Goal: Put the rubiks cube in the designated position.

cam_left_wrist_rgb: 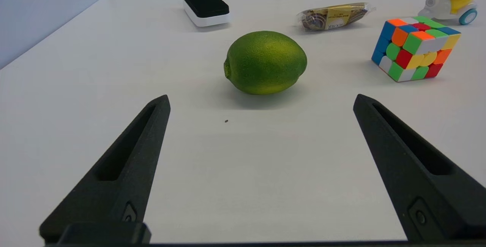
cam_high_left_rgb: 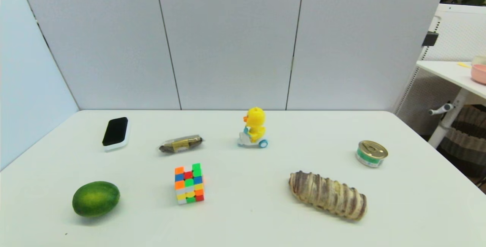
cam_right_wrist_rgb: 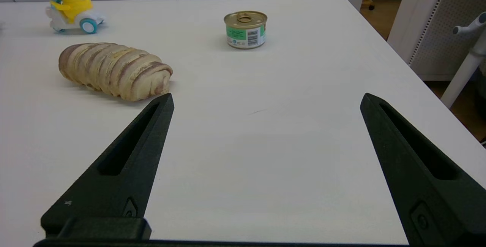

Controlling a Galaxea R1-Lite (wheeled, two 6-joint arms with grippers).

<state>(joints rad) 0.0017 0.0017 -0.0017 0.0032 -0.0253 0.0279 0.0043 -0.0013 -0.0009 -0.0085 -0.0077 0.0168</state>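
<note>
Head view: nearest the camera, a pebbled green fruit [cam_high_left_rgb: 95,198] lies front left on the white table [cam_high_left_rgb: 243,224], with the rubiks cube [cam_high_left_rgb: 189,183] to its right near the table's centre, resting free of both grippers. It is a stickerless 3x3, scrambled in red, orange, yellow, green, blue and white. A ridged, brown-striped bread loaf [cam_high_left_rgb: 328,195] lies front right. Behind stand a black-topped white block [cam_high_left_rgb: 115,133], a clear-wrapped snack [cam_high_left_rgb: 180,144], a yellow duck toy on a scooter [cam_high_left_rgb: 254,128] and a round can [cam_high_left_rgb: 371,153] with a gold pull-tab lid.

Left wrist view: the left gripper [cam_left_wrist_rgb: 261,102] hangs low over bare tabletop, its black fingers [cam_left_wrist_rgb: 125,171] spread wide and empty. Beyond lie the fruit and the cube, whose rounded pieces look glossy. The snack's label bears print too small to read.

Right wrist view: the right gripper [cam_right_wrist_rgb: 266,99] likewise stands released, one finger [cam_right_wrist_rgb: 125,167] just beside the loaf. The can's green-and-white label carries a barcode; its text is illegible.
</note>
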